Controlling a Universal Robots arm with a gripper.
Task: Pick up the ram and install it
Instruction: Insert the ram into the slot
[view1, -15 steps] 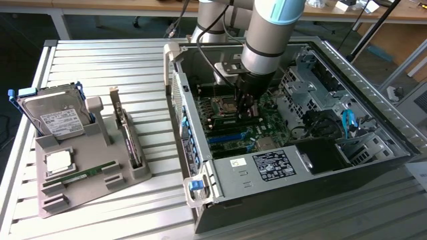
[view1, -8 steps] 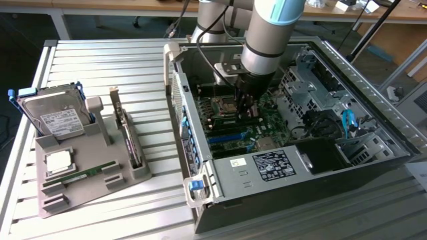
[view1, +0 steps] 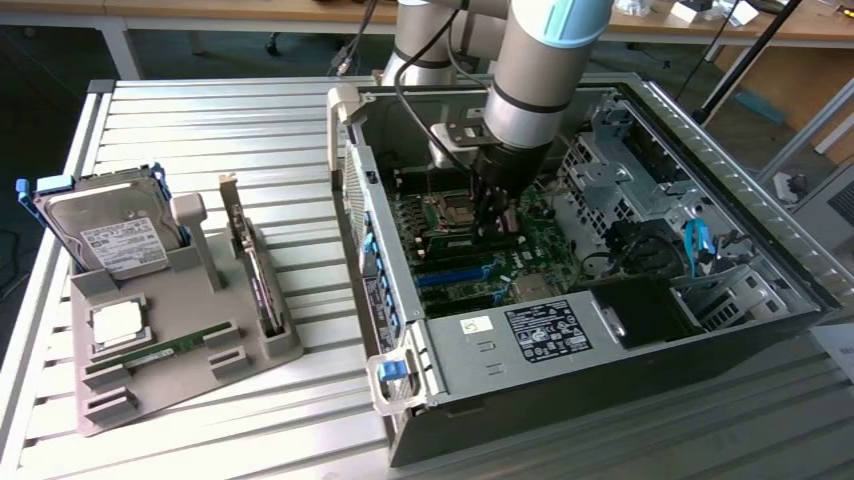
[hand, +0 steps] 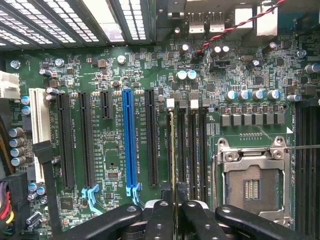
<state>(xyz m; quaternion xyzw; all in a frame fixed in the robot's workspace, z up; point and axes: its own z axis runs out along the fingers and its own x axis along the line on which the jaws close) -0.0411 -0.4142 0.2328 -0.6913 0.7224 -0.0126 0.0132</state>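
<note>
A slatted metal table (view1: 200, 110) carries an open computer case (view1: 534, 400). On the exterior view's left sits a grey tray (view1: 174, 395) with a spare memory stick (view1: 160, 352) lying in it. The arm reaches down into the case above the motherboard (hand: 110, 75). The gripper (hand: 175, 212) pinches the ram (hand: 173, 150) edge-on between nearly closed fingers. The ram is lined up along a memory slot between the blue slot (hand: 129, 140) and the processor socket (hand: 252, 187). It seems to sit in the slot, but I cannot tell whether it is fully seated.
</note>
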